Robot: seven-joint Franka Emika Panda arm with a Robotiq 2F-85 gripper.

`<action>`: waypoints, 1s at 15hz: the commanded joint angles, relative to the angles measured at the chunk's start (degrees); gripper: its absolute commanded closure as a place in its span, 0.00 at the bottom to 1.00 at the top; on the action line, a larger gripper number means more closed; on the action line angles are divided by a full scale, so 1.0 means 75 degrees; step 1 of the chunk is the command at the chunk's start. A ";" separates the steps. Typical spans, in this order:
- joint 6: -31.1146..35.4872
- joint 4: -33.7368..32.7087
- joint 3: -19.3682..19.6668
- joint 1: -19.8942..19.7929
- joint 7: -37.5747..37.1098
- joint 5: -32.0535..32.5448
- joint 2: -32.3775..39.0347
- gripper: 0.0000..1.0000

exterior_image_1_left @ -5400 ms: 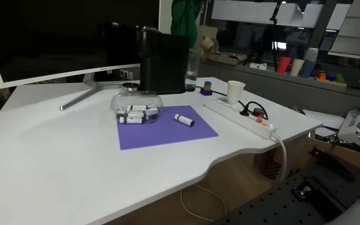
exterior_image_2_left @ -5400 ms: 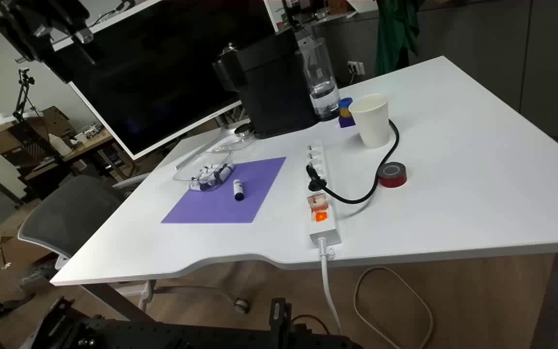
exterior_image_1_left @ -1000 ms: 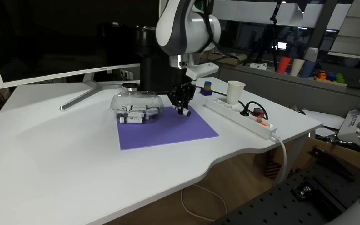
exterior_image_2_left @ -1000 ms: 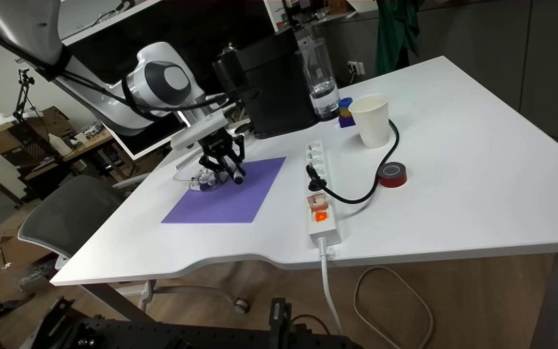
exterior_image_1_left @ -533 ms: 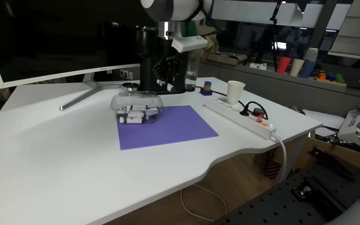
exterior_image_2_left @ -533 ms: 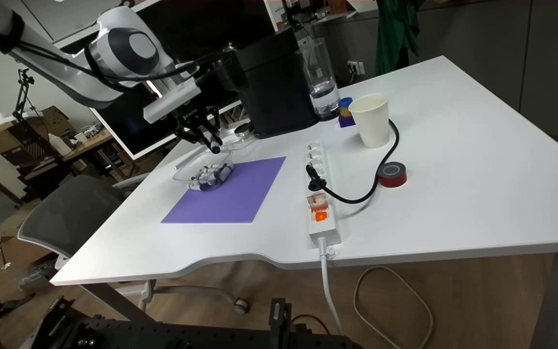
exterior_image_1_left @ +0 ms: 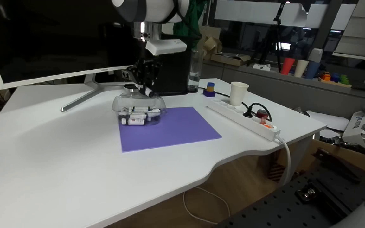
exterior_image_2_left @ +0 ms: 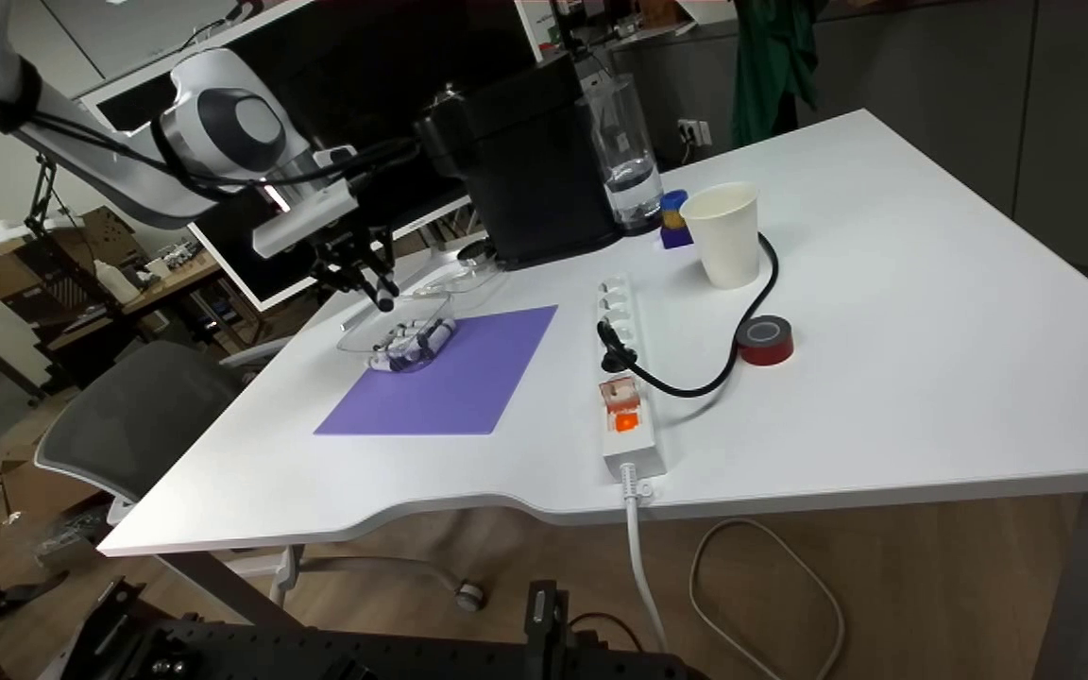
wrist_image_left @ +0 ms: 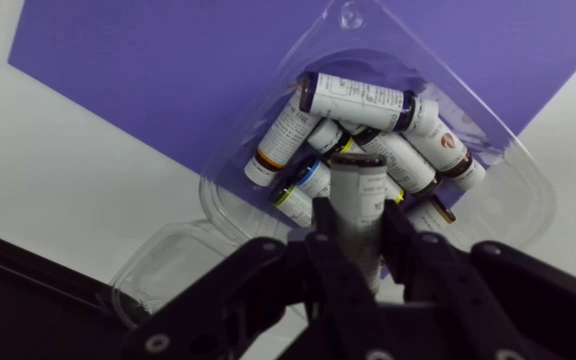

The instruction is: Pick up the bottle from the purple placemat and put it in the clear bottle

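My gripper (wrist_image_left: pixel 359 215) is shut on the bottle (wrist_image_left: pixel 357 182), a white-labelled vial with a dark end, its pads pressing both sides. In the wrist view, the bottle's dark end points out past the fingertips. Below it is the clear bottle (wrist_image_left: pixel 530 200), a low transparent container with several similar vials lying in it. In both exterior views, the held bottle (exterior_image_1_left: pixel 147 91) (exterior_image_2_left: pixel 383 298) hangs in the air, tilted, above the container (exterior_image_1_left: pixel 116 103). The purple placemat (exterior_image_1_left: pixel 176 134) lies flat, partly under the container; no loose vial is on its bare part.
Behind the container stand a black machine (exterior_image_1_left: pixel 173 66), a small round jar (exterior_image_1_left: pixel 131 88) and the monitor (exterior_image_1_left: pixel 59 38). A white cup (exterior_image_2_left: pixel 722 236), a power strip (exterior_image_2_left: pixel 634 444) with a black cable and a red tape roll (exterior_image_2_left: pixel 765 342) are on the table off to the side.
The bottle lay on the mat several seconds ago. Over the last second my gripper has lifted it off the mat and carried it across to above the container, most recently sinking slightly.
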State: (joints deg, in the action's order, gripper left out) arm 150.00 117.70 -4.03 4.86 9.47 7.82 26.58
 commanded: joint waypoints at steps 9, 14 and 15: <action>-0.0521 -0.1630 0.0209 0.0197 -0.0748 -0.0111 0.1560 0.35; -0.0784 -0.1390 0.0189 0.0067 -0.0659 -0.0282 0.1046 0.02; -0.1012 -0.1326 0.0175 0.0032 -0.0632 -0.0320 0.0886 0.00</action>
State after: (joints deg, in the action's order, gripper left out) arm 146.89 106.64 -2.54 5.82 5.58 6.26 37.09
